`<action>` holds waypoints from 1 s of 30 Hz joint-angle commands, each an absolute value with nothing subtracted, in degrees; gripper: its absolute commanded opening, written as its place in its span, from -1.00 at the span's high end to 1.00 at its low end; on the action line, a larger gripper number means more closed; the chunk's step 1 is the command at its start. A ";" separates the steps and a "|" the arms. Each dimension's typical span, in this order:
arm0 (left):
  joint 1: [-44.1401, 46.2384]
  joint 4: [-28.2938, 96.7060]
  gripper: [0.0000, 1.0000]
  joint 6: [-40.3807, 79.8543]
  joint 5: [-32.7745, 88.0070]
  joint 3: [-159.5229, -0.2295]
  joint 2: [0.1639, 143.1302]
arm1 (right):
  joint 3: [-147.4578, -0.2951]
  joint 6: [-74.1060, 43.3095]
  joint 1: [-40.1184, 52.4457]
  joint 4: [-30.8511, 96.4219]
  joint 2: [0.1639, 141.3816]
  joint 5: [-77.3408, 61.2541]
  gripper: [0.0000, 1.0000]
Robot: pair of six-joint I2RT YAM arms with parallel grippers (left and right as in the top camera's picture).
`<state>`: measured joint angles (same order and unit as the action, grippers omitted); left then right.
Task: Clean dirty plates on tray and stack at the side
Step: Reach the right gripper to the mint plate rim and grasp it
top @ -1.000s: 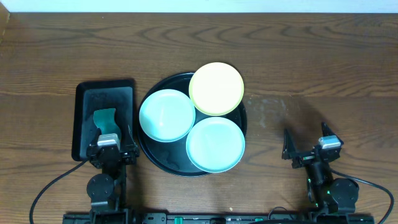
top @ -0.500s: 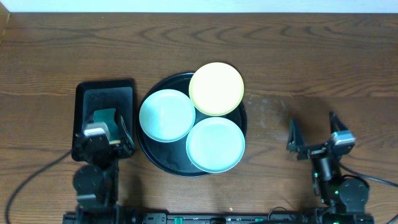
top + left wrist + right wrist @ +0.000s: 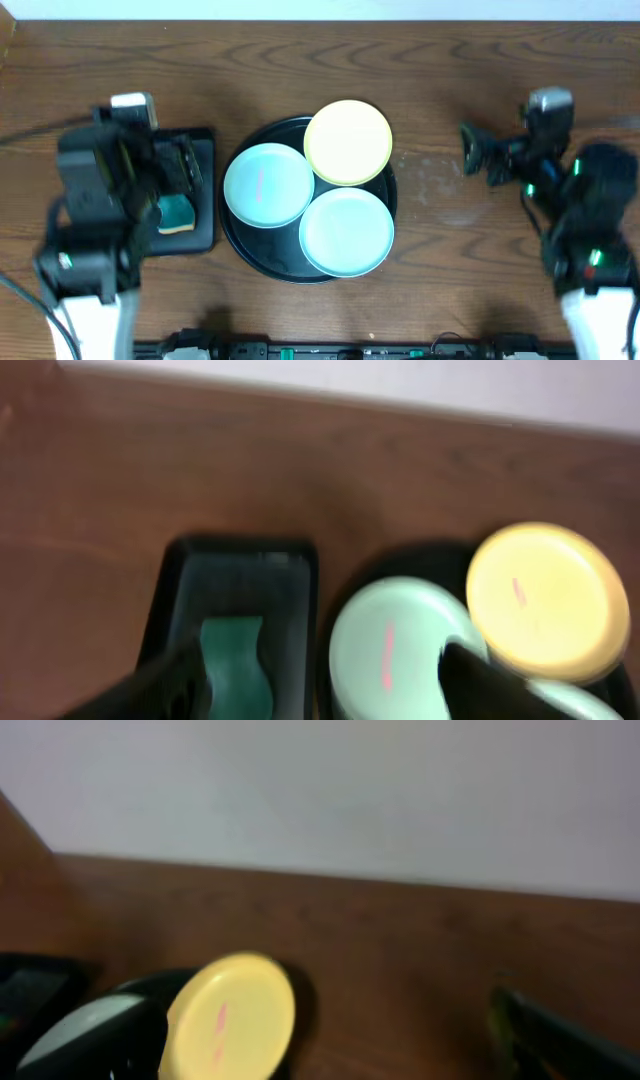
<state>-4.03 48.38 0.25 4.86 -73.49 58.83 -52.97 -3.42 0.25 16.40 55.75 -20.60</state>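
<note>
Plates [image 3: 346, 231] on tray [image 3: 255, 250], apart from jaws

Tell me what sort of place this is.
Likely a lab test bench, not a kitchen: brown wooden table, plain white wall behind, large round black tray holding a pale yellow round plate.

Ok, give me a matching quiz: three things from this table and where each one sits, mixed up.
1. yellow plate
2. sponge
3. right gripper

A. in the rectangular tray
B. over bare table, right of the round tray
C. far side of the round tray

Pairs: 1-C, 2-A, 3-B
</note>
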 commanded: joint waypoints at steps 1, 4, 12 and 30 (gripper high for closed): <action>-3.88 57.06 -0.50 1.17 8.29 -87.31 68.07 | -67.85 -2.87 0.80 28.18 66.41 -23.16 -0.98; -3.88 64.71 -0.50 1.17 10.79 -95.66 75.07 | -80.42 -2.63 0.80 42.17 76.18 -23.24 -0.99; -3.88 65.78 -0.50 1.26 11.40 -97.47 84.01 | -89.38 -5.78 0.86 48.03 89.56 -28.08 -0.98; -4.08 67.31 -0.50 4.10 0.43 -97.36 89.49 | -92.38 -25.39 28.08 45.82 107.22 -14.44 -0.19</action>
<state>-4.01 66.94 0.89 6.31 -96.31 88.90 -90.37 -19.20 24.12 45.98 104.81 -19.75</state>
